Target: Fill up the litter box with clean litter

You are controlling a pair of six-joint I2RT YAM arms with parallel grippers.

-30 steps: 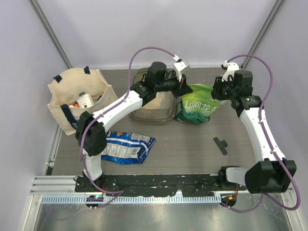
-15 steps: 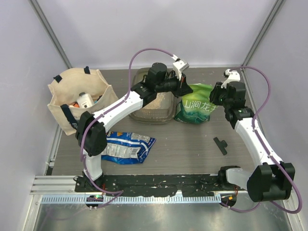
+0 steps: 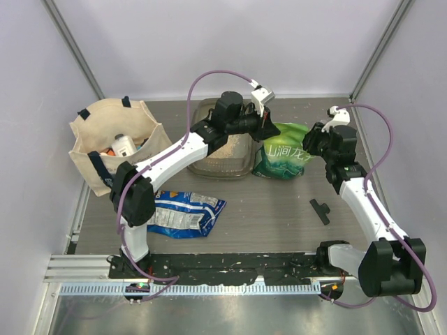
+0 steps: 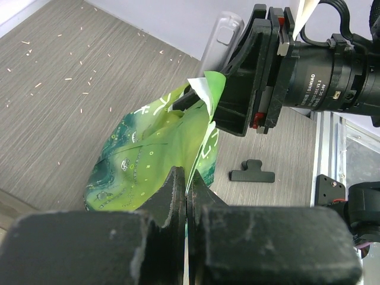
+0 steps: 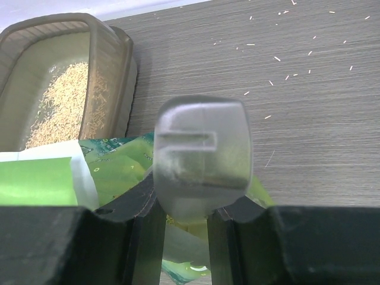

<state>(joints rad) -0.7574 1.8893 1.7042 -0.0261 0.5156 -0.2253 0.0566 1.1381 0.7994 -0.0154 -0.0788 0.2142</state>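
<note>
Lengthwise, litter box [image 3: 222,172] running near-to-far, clean litter [image 5: 59,104] inside.

left fingers [image 4: 173,199] pinch green bag [image 4: 148,154] | right fingers [image 4: 189,100] hold its top | black clip [image 4: 252,173] beside

Glossy green bag [image 4: 148,154]; translucent plastic litter box [image 5: 114,59]

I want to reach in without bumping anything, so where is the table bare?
Bare table lies in front of the green bag, between the blue packet and the black clip. The back is crowded: tote bag, litter box and green bag sit in a row, with the left gripper and right gripper at that bag.
</note>
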